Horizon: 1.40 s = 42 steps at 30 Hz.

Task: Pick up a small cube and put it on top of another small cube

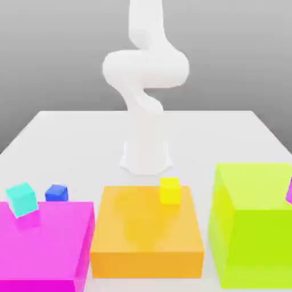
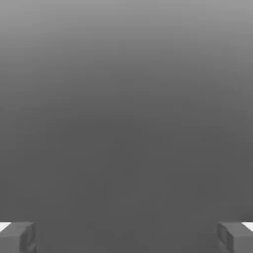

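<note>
The small deep-blue cube (image 1: 56, 193) rests on the white table (image 1: 228, 137), just behind the big magenta block (image 1: 45, 245) on the exterior view's left. A small cyan cube (image 1: 23, 199) sits tilted on top of that magenta block. On the big orange block (image 1: 147, 231) a small yellow cube (image 1: 170, 190) stands near the back edge. My gripper (image 2: 126, 237) is open, its two grey fingertips (image 2: 17, 236) far apart with only plain grey background between them. The white arm (image 1: 145, 85) rises from its base behind the orange block.
A tall lime-green block (image 1: 254, 222) stands at the exterior view's right, with a small purple thing (image 1: 289, 191) at the picture's edge beside it. The arm's base (image 1: 146, 157) sits mid-table. Bare white table lies behind the blocks.
</note>
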{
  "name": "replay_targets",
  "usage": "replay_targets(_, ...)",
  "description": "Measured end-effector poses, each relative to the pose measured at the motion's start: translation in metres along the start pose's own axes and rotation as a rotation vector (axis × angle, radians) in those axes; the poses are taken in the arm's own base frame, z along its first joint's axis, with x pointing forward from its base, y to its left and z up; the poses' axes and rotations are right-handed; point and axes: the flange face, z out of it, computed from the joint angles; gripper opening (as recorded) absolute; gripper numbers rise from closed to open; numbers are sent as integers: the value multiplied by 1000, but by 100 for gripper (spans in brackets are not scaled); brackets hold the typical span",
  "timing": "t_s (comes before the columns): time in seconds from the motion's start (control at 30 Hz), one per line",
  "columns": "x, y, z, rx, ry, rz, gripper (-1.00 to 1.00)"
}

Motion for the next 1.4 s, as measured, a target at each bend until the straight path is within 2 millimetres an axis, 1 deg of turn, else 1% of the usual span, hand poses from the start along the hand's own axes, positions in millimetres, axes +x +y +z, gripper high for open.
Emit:
replay_targets(0.03,10,11,18,-24,-9,47,0)
replay_targets(0.1,30,40,58,-83,-23,151,0)
replay_targets(0.2,55,97,113,-180,-37,315,0)
replay_targets(0.3,68,171,164,-299,-41,484,0)
replay_targets(0.4,69,253,203,-423,-41,655,0)
replay_targets(0.5,57,339,231,-546,-39,828,0)
replay_targets(0.6,31,422,247,-666,-37,1002,0)
replay_targets(0.63,19,454,247,-709,-26,1081,0)
replay_targets(0.7,-15,512,243,-793,-2,1248,0)
replay_targets(0.73,-35,536,241,-834,9,1330,0)
replay_targets(0.77,-56,550,244,-871,10,1387,0)
replay_targets(0.8,-73,557,245,-895,17,1433,0)
replay_targets(0.83,-82,555,247,-902,29,1463,0)
replay_targets(0.9,-95,542,249,-898,57,1506,0)
replay_targets(1.03,-115,513,250,-869,122,1583,0)
replay_targets(1.07,-117,513,251,-870,137,1592,0)
replay_targets(1.13,-121,520,257,-878,160,1599,0)
replay_targets(1.27,-131,535,274,-885,174,1597,0)
replay_targets(1.37,-142,544,288,-875,161,1603,0)
replay_targets(1.4,-146,546,292,-869,152,1608,-100)
